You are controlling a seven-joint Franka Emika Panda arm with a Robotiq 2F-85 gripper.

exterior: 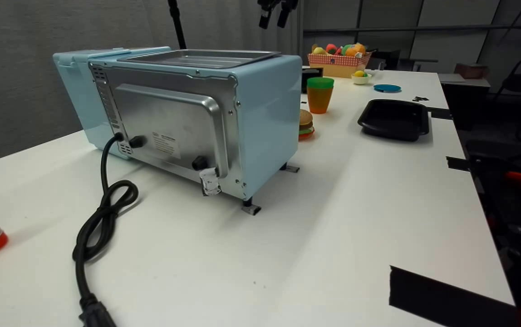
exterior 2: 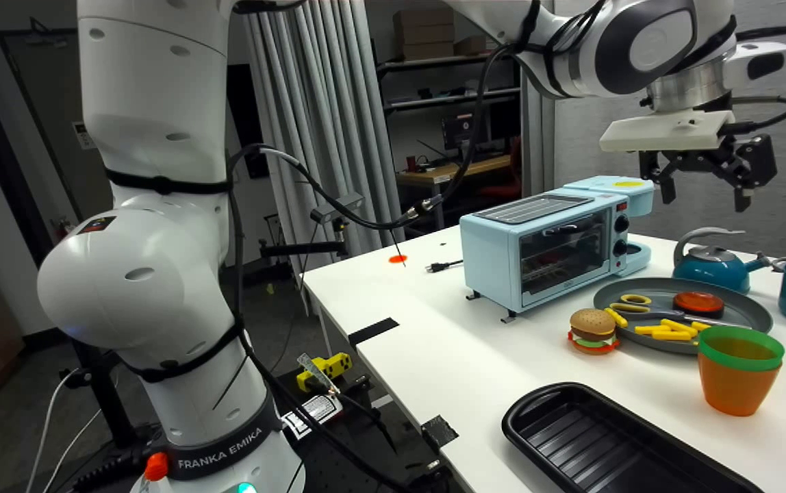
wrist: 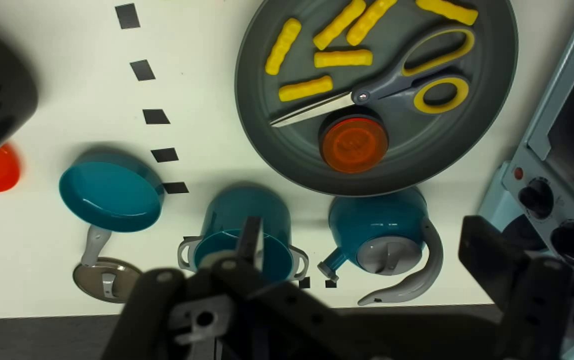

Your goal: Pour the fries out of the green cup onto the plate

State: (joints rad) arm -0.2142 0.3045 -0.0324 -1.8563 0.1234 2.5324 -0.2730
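The green cup (exterior 2: 740, 373), green above and orange below, stands upright on the table in both exterior views (exterior: 320, 97). It is out of the wrist view, and no fries show above its rim. The grey plate (exterior 2: 757, 316) lies behind it, and it also shows in the wrist view (wrist: 432, 145). Several yellow fries (wrist: 343, 58) lie on the plate beside scissors (wrist: 392, 85) and an orange-red disc (wrist: 355, 145). My gripper (exterior 2: 705, 197) is open and empty, high above the table's far side. In the wrist view its fingers (wrist: 364, 237) stand apart over the kettle and pot.
The light-blue toaster oven (exterior 2: 550, 239) stands behind the plate. A teal kettle (wrist: 378, 225), a teal pot (wrist: 247, 215) and a pan (wrist: 112, 195) lie beyond it. A toy burger (exterior 2: 593, 330) and a black tray (exterior 2: 612, 438) are near the cup.
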